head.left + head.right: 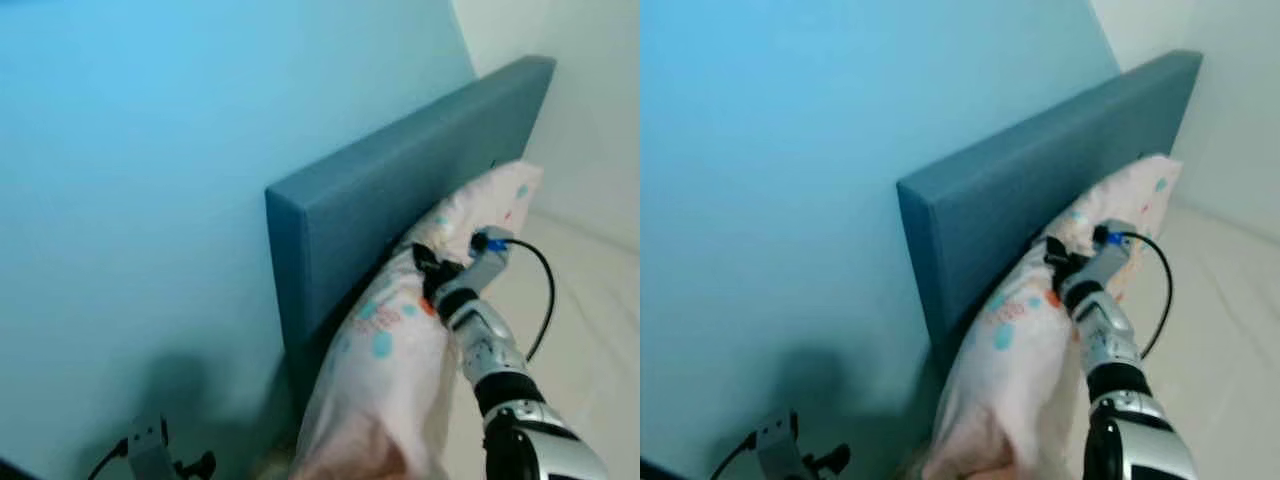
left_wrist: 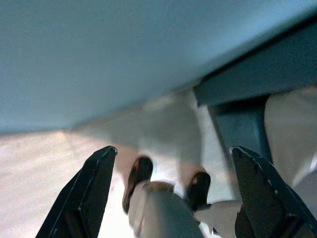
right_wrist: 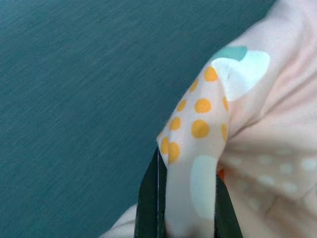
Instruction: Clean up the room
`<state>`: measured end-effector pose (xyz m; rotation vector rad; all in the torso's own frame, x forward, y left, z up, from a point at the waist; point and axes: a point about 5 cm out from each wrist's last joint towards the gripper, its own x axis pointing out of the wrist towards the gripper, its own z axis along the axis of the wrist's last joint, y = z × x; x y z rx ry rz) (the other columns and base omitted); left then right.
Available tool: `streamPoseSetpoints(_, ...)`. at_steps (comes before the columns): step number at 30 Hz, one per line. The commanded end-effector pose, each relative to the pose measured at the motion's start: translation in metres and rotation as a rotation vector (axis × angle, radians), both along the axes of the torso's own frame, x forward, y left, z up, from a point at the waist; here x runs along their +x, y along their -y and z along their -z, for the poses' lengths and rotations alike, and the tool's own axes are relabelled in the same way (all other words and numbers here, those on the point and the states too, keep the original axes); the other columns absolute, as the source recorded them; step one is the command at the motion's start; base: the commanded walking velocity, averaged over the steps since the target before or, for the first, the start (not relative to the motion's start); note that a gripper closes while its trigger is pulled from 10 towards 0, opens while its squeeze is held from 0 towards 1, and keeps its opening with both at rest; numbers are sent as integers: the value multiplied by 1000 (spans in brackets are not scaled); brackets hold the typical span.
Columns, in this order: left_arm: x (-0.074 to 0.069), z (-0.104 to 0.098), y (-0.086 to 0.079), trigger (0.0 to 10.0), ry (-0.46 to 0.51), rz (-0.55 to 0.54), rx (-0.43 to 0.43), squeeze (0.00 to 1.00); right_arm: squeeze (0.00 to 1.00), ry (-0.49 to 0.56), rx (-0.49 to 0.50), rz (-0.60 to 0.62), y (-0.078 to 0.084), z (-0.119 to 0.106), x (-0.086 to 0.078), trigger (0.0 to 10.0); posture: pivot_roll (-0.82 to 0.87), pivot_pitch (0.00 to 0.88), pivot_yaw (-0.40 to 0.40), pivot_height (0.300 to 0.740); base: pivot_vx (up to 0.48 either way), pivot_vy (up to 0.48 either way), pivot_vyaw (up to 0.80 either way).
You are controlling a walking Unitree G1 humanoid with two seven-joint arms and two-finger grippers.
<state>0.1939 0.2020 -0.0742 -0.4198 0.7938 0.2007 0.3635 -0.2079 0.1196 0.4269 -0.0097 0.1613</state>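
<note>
Right wrist view: fold of pillow [image 3: 198, 148] with orange dots and pale teal blotches pinched between two black fingers [image 3: 148, 208], teal headboard fabric [image 3: 74, 89] close behind.
Right claw [image 1: 430, 270]: clamped on pillow cloth, up against headboard face, silver arm reaching in from lower right.
Pillow [image 1: 390, 380]: long, pale pink, spotted; leaning lengthwise along front of headboard, touching it, far end near headboard's far corner.
Headboard [image 1: 400, 190]: blue-grey padded slab, standing against blue wall [image 1: 150, 150].
Bed [image 1: 590, 320]: pale sheet to right of pillow.
Left claw [image 2: 171, 193]: fingers spread wide apart, gripping nothing, hanging low near wall at lower left of eye views.
Left wrist view: pale floor [image 2: 34, 163], wall base, dark headboard corner, robot's foot between the spread fingers.
</note>
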Motion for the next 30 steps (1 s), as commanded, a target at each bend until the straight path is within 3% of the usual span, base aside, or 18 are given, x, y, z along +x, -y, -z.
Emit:
streamPoseSetpoints(1,-3,2,-2,10000,-16,2,9,0,0,118,15,60,11,-25,6,10000,-119,10,44,740,450,0,0)
streamPoseSetpoints(12,-4,2,-1,10000,-29,8,19,0,0,129,12,76,14,-30,7,10000,-116,12,42,740,80,0,0)
streamPoseSetpoints(19,-8,5,3,10000,-35,36,-2,0,0,133,-7,83,14,-31,7,10000,-115,21,44,740,0,-455,0)
streamPoseSetpoints(30,-10,6,7,10000,-32,20,-32,0,0,195,-96,203,42,-63,14,10000,-104,28,28,740,0,-37,0)
